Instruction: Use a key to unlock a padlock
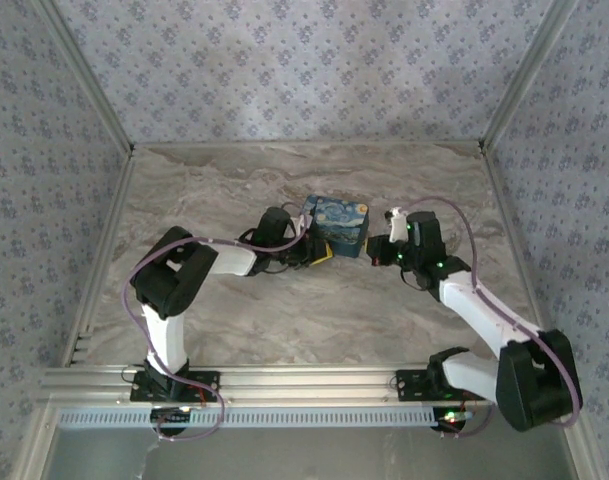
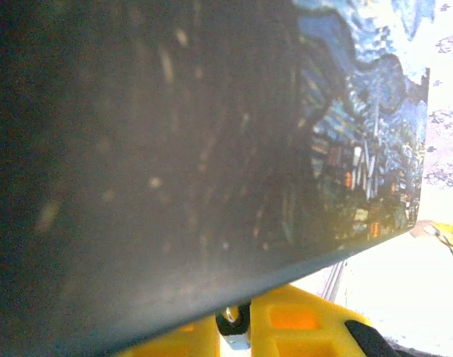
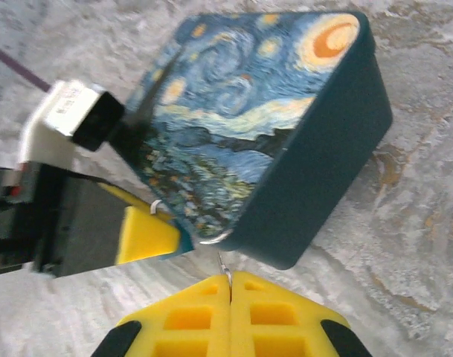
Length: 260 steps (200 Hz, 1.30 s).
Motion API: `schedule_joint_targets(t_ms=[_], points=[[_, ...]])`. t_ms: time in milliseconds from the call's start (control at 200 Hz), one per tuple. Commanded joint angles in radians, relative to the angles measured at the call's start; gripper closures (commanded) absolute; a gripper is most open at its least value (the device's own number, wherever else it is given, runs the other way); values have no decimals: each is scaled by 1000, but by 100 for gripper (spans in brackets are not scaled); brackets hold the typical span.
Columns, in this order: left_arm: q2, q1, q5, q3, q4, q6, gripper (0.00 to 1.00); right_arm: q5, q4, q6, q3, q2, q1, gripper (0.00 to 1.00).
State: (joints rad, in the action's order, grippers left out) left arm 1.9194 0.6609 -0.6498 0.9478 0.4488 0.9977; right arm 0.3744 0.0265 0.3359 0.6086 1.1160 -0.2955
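Clamping a thin key (image 3: 223, 262), the right hand (image 3: 229, 278) could lose it by scraping the Starry Night box (image 3: 233, 126); the left hand's (image 1: 322, 252) grip could not be told.

- Top view: from above and behind, looking down over the whole bench (image 1: 284, 320).
- Left wrist: pressed very close against the side of the painted box (image 2: 360, 134).
- Right wrist: near, facing the same box.

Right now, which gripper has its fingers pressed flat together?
The right gripper: its yellow fingers meet, pinching a thin metal piece below the painted box. The left gripper shows a gap between its fingers.
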Motion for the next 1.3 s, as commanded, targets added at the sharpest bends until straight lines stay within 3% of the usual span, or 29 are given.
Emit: schedule_joint_targets(t_ms=[0,250,500,909,1294], points=[[-30,-1,-27,38,-235,50,88,114,-40,47,-47,-56,14,100],[-56,0,-28,88,-256,85,88,227,-267,202,-181,-95,25,100],[-91,-1,2,100,-242,112,88,221,-545,388,-300,-96,23,100],[-100,3,30,88,-130,191,88,78,-743,644,-404,-98,-18,100],[-79,19,55,54,35,278,87,-103,-797,883,-439,-52,-104,100]])
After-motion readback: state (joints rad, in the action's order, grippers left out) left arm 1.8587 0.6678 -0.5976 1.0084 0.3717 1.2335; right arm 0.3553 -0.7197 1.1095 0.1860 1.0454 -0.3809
